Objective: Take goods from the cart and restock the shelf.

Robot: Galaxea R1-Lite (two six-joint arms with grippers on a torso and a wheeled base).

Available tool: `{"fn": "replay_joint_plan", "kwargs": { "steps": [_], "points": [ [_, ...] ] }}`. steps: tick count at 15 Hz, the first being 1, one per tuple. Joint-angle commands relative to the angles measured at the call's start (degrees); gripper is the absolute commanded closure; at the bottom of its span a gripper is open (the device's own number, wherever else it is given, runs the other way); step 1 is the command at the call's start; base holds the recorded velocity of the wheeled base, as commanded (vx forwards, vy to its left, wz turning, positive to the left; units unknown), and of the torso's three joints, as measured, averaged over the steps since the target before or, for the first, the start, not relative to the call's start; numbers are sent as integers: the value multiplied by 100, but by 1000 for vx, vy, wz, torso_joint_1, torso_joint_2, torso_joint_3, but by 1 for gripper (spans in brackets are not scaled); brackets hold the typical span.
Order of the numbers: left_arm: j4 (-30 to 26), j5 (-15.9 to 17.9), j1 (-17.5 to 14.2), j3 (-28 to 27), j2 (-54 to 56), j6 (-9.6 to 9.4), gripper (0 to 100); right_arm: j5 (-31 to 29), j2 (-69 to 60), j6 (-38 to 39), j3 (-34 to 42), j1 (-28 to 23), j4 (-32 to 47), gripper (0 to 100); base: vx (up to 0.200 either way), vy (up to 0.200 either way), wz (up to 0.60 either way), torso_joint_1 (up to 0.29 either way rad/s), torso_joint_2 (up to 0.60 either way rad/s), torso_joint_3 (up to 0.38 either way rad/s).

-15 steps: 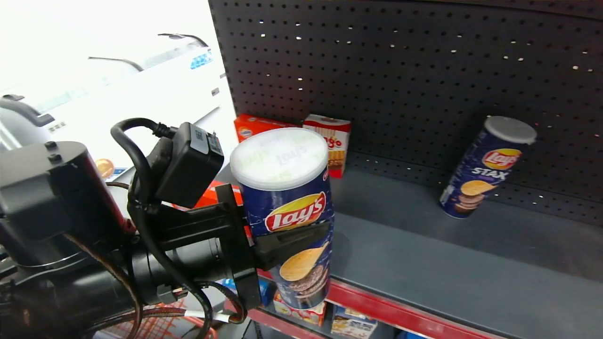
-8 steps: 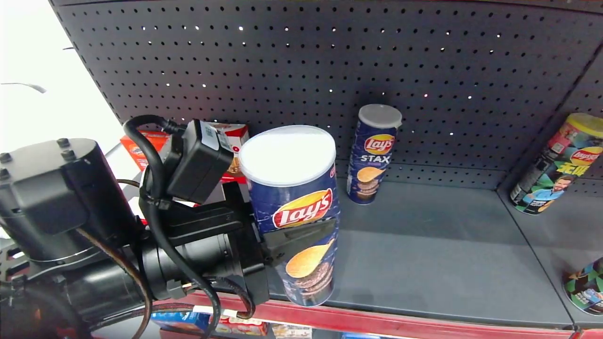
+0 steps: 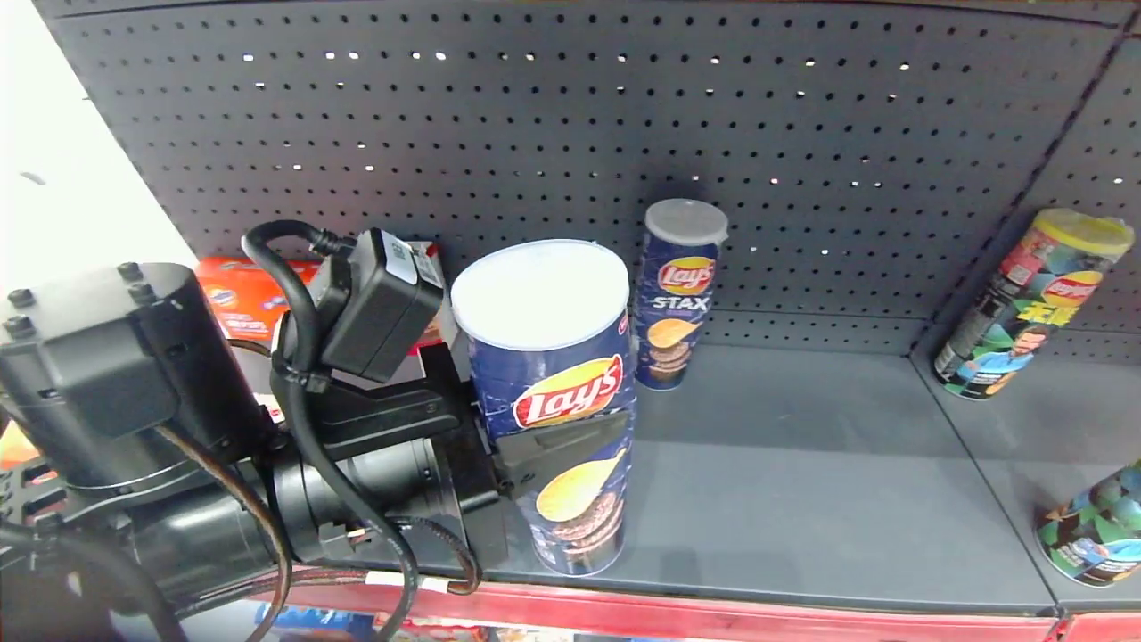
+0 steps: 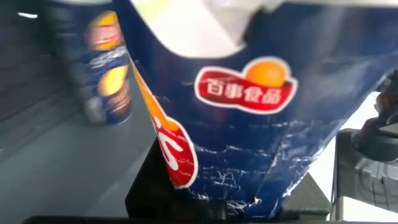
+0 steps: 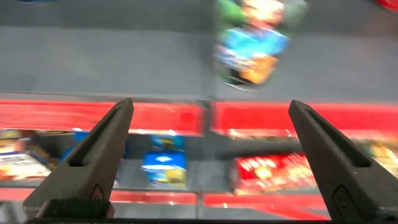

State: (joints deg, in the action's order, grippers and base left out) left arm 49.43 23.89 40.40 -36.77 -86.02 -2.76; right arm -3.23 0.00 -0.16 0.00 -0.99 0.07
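Chips can (image 3: 557, 392) is held upright — long axis vertical, white lid upward, logo turned to the front — over the front edge of the shelf (image 3: 802, 481); whether its base rests on the board cannot be told. It is clamped at mid-height by the left gripper (image 3: 557, 446), fingers (image 3: 570, 439) pressed against its sides. The right gripper (image 5: 208, 155) is spread wide, nothing grasped.

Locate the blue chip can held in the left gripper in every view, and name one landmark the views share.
Head view: blue chip can, centre-left, clamped by the left gripper.
Left wrist view: close up, across the middle and right.
Right wrist view: not in it.
Shared landmark: the grey shelf board.
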Motion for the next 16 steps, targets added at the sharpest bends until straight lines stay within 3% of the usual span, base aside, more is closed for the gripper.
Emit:
{"fn": "replay_joint_plan", "kwargs": {
  "steps": [1, 8, 11, 12, 13, 14, 16],
  "points": [
    [5, 10, -6, 38, -12, -6, 100, -2, 0, -2, 0, 2, -7, 0, 0, 0, 0, 0, 0, 0],
    [14, -34, -269, 108, 24, 3, 100, 15, 0, -19, 0, -7, -7, 0, 0, 0, 0, 0, 0, 0],
    [321, -69, -489, 267, 6, -6, 100, 156, 18, 42, -9, -24, -7, 0, 0, 0, 0, 0, 0, 0],
    [313, -69, -507, 108, -29, 12, 100, 77, 343, 323, -624, -42, -86, 0, 0, 0, 0, 0, 0, 0],
    [286, -60, -507, 47, -38, 12, 100, 68, 1600, 930, -1811, -33, -60, 0, 0, 0, 0, 0, 0, 0],
    [313, -51, -516, 47, -38, 12, 100, 209, 1978, 930, -2294, 37, -60, 0, 0, 0, 0, 0, 0, 0],
    [330, -34, -577, 100, -3, 12, 100, 692, 2145, 288, -2487, 310, -51, 0, 0, 0, 0, 0, 0, 0]
  ]
}}
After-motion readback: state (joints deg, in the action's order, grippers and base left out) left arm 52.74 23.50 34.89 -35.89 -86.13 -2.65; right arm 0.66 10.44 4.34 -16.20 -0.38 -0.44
